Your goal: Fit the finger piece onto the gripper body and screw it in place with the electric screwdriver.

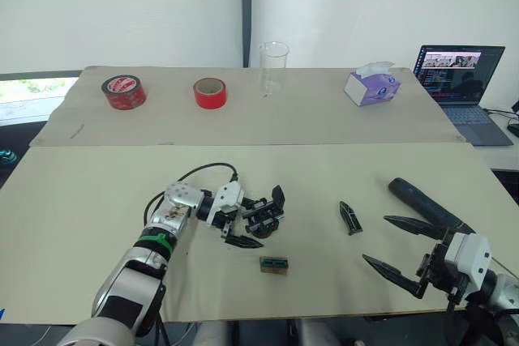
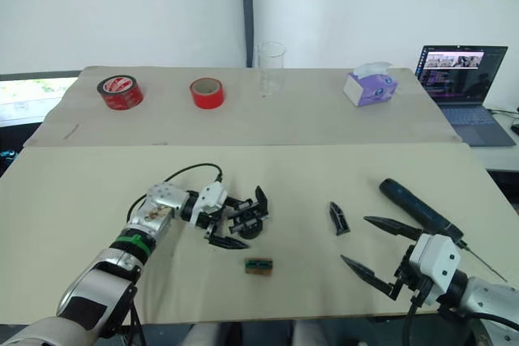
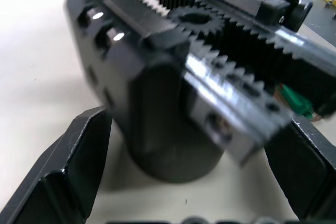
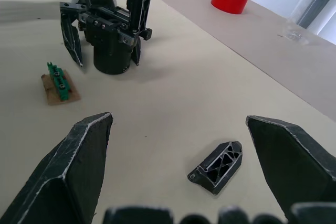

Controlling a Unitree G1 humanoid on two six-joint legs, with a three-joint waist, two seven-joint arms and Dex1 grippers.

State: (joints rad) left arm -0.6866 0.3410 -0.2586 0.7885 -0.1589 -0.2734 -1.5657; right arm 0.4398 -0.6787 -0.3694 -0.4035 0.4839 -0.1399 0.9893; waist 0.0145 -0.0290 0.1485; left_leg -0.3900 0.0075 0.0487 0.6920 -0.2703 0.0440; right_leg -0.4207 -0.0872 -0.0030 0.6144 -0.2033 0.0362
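A: Looking down at your desk (image 1: 81,200), what is your left gripper (image 1: 243,220) doing?

B: It is sitting around the gripper body (image 1: 261,216), with one finger on each side of the block. In your left wrist view the fingers (image 3: 68,166) are standing slightly off the housing, so you are seeing them spread apart rather than clamped. The body's own pointed finger is sticking up on the far side.

A: And your right gripper (image 1: 401,253)?

B: It is hovering near the right front of the desk with its fingers wide apart and nothing between them. The finger piece (image 1: 350,218) is lying loose on the desk, between the gripper body and your right gripper, and in your right wrist view it (image 4: 218,166) is showing in the gap between the two fingers, lying on its side.

A: Where is the electric screwdriver (image 1: 426,204) lying?

B: It is lying on the desk just beyond your right gripper, angled toward the right edge.

A: Anything else near you?

B: A small green block (image 1: 274,265) is sitting in front of the gripper body. Two red tape rolls (image 1: 123,91), a clear glass (image 1: 274,66), a tissue box (image 1: 371,87) and a laptop (image 1: 458,79) are standing at the far side.
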